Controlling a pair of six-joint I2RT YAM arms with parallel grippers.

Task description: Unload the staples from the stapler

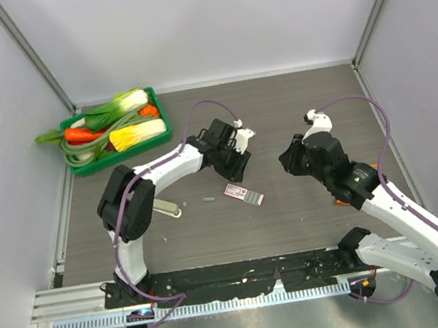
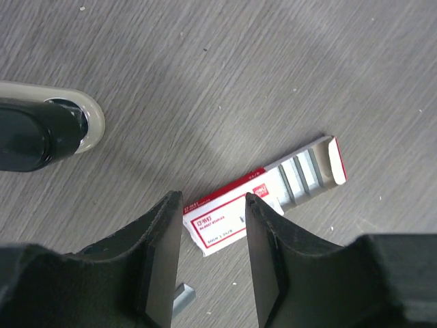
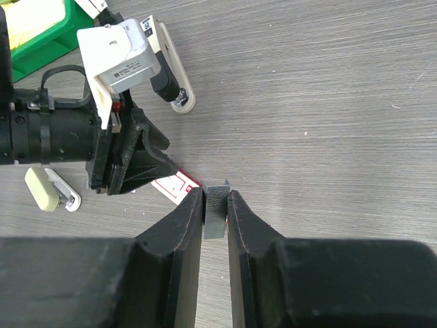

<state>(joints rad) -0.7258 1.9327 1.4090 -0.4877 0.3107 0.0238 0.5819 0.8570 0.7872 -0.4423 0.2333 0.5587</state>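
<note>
The stapler (image 3: pixel 168 76), slim and beige with a black rear end, lies on the table beyond my left gripper; its end shows in the left wrist view (image 2: pixel 41 133). My right gripper (image 3: pixel 215 195) is shut on a short grey strip of staples (image 3: pixel 216 208) and holds it above the table, right of centre in the top view (image 1: pixel 290 159). My left gripper (image 2: pixel 213 198) is open and empty, hovering over the pink-and-white staple box (image 2: pixel 225 219); in the top view this gripper (image 1: pixel 235 162) is near the table's middle.
Another small grey strip (image 1: pixel 208 200) lies left of the staple box (image 1: pixel 244 195). A beige rounded stapler-like thing (image 1: pixel 168 210) lies near the left arm. A green tray (image 1: pixel 89 166) of toy vegetables stands at the back left.
</note>
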